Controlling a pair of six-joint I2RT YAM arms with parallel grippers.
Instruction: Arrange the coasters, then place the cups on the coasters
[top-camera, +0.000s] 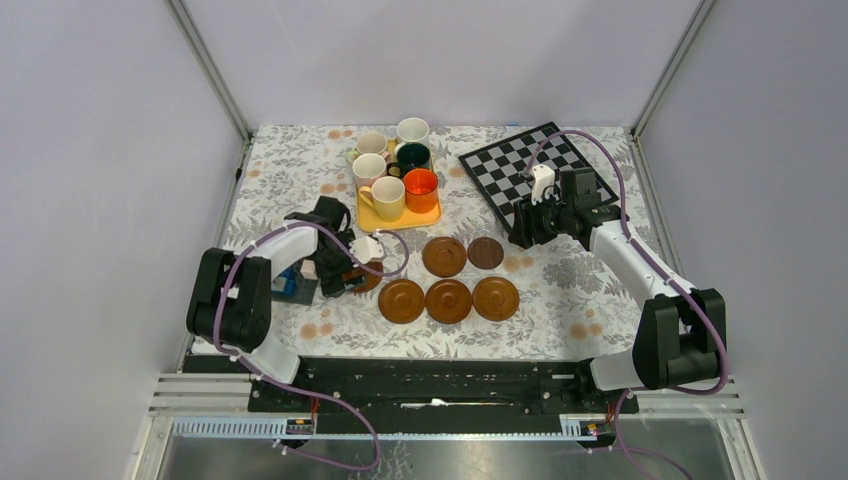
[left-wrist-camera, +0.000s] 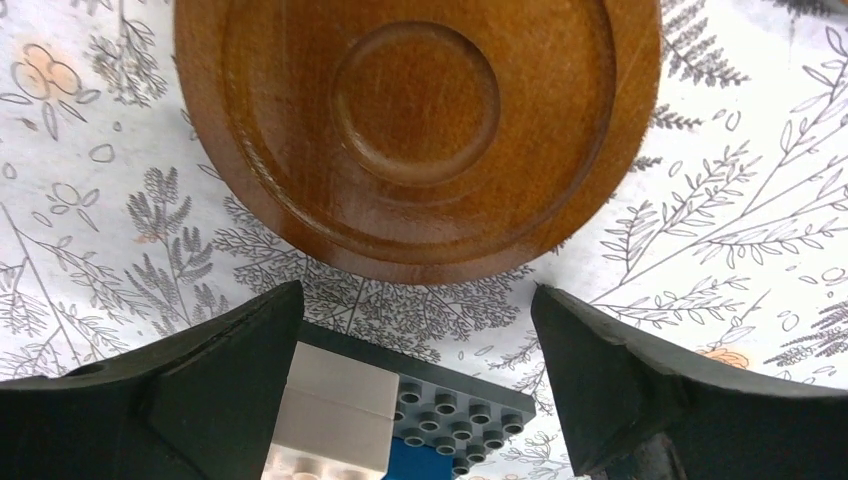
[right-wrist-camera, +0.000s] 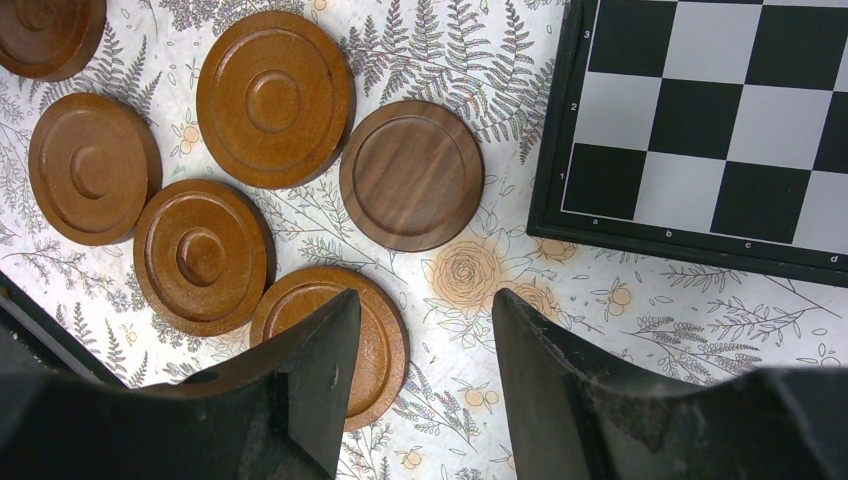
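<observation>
Five coasters lie mid-table: a dark coaster (top-camera: 486, 252) beside a reddish coaster (top-camera: 444, 256), and a row of three in front (top-camera: 448, 300). A sixth coaster (left-wrist-camera: 415, 130) rests flat on the cloth just beyond my left gripper (left-wrist-camera: 415, 300), which is open and touches nothing. In the top view that gripper (top-camera: 345, 270) hangs left of the row. The right gripper (right-wrist-camera: 425, 300) hovers open over bare cloth near the dark coaster (right-wrist-camera: 411, 175). The cups stand grouped on a yellow tray (top-camera: 410, 216): orange cup (top-camera: 421, 184), yellow cup (top-camera: 387, 193), dark green cup (top-camera: 412, 155).
A chessboard (top-camera: 520, 165) lies at the back right, close to my right gripper (top-camera: 522, 230). Grey, white and blue toy bricks (left-wrist-camera: 470, 410) sit beneath the left gripper, at the table's left side (top-camera: 296, 285). Metal frame posts edge the table.
</observation>
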